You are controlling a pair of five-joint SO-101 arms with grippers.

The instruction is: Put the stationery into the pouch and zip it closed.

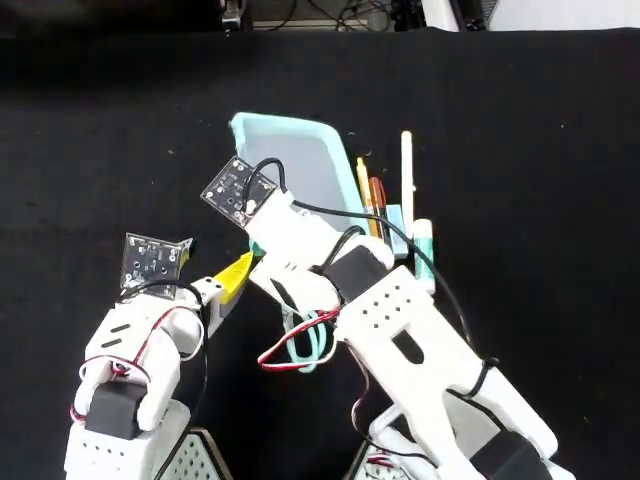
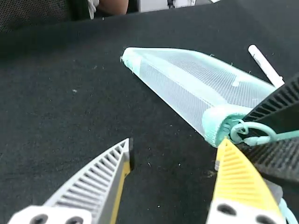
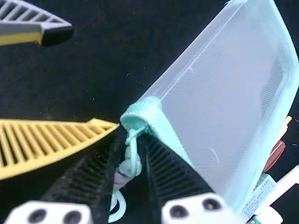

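Two-claw job: right claw (image 3: pixel 133 140) clenched on the zip cord (image 3: pixel 134 156) at the light, floppy pouch's (image 3: pixel 224 93) 6 o'clock end; left claw (image 2: pixel 177 144) released, best bracing that corner.

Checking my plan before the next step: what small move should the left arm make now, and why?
Probably shut the left end effector on the corded end of the pouch to brace it. It hangs open beside that end, the right end effector grips the zipper cord, and the stationery lies outside it.
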